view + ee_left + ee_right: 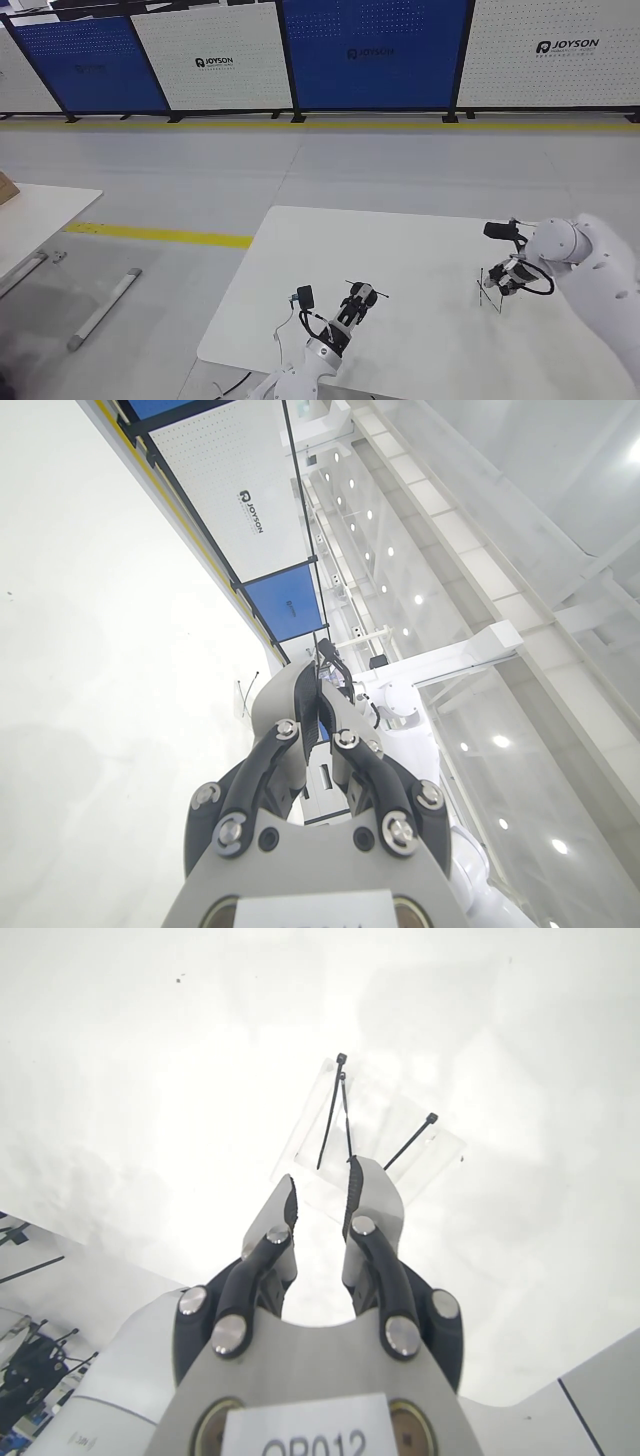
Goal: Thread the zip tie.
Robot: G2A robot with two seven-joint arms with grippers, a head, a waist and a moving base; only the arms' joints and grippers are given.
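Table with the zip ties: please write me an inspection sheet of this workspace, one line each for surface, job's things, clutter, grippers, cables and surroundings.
Surface: white table, with a few small dark specks.
Job's things: clear stand holding three black zip ties, which lean in it; a fourth tie lies across the left gripper's tip.
Clutter: spare black ties lie past the table's edge.
Grippers: left gripper shut, apparently on the fourth tie; right gripper open, at the stand.
Cables: black cables loop at both wrists.
Surroundings: blue and white panels, yellow floor line, second table.
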